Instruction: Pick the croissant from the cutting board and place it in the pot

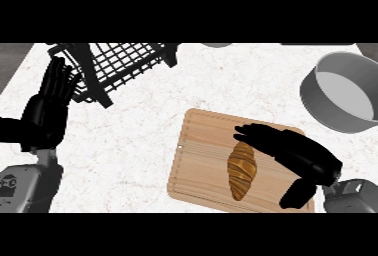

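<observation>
A golden-brown croissant (241, 169) lies lengthwise on the wooden cutting board (201, 165) at the centre right. My right hand (299, 156) hovers over the board's right side, fingers stretched toward the croissant's upper end and touching or nearly touching it; the thumb points down at the board's lower right corner. The hand is open and holds nothing. A grey pot (341, 92) stands at the upper right, its inside bare. My left hand (49, 105) rests open at the left edge, fingers up.
A black wire rack (118, 64) sits at the upper left of the white speckled counter (133, 145), close to the left hand's fingertips. Part of a grey round object (218, 44) peeks in at the top edge.
</observation>
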Controlling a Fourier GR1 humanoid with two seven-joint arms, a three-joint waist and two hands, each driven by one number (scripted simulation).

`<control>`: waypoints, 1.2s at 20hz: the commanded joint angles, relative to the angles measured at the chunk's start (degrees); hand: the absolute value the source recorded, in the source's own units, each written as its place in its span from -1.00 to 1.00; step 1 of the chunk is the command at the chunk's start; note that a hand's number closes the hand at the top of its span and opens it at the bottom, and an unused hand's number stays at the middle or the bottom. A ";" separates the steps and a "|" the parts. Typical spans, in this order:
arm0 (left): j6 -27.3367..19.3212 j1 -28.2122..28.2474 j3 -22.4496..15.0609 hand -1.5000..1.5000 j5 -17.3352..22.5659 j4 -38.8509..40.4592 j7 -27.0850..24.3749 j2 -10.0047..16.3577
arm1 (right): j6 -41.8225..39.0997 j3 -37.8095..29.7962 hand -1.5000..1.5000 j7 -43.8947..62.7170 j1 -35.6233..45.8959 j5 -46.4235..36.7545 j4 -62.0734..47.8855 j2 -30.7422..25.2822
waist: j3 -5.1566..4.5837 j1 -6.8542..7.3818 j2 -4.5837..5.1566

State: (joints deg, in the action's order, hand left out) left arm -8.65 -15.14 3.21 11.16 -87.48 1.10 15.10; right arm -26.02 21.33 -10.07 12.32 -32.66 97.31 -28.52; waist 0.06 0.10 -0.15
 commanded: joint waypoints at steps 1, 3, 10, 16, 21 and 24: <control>0.82 -6.65 1.62 0.00 0.64 4.21 2.75 0.33 | 2.63 0.65 -1.00 -1.70 -0.41 -5.46 -4.13 2.55 | -0.05 -0.26 0.22; 0.98 1.04 0.38 0.00 -0.60 -2.68 2.89 -0.51 | 1.77 -0.75 -1.00 -0.69 -1.46 -6.96 -3.22 3.11 | -0.05 -0.01 0.13; 0.92 -0.75 1.26 0.00 -2.42 -0.51 2.10 -2.28 | 2.61 0.10 -1.00 0.07 0.09 -13.25 -8.67 9.39 | -0.06 -0.13 0.17; 1.63 -2.99 1.98 0.00 -2.50 -1.34 4.85 -1.76 | 6.86 0.57 -1.00 -5.66 -0.27 -17.38 -15.34 11.61 | -0.04 -0.02 0.16; 1.85 1.68 1.41 0.00 -3.84 -2.35 1.49 -3.37 | 3.96 1.66 -1.00 -1.63 2.22 -18.84 -14.76 17.10 | -0.06 0.07 0.08; 2.17 -2.76 3.35 0.00 -2.07 -2.20 5.43 -1.79 | 7.11 3.33 1.00 -8.45 2.12 -20.94 -18.86 16.04 | -0.04 0.03 0.12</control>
State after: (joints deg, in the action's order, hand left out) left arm -6.39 -16.86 5.66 8.55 -88.01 3.56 12.52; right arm -20.06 21.78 -15.93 16.14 -51.72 79.24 -13.74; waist -0.58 0.14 -0.46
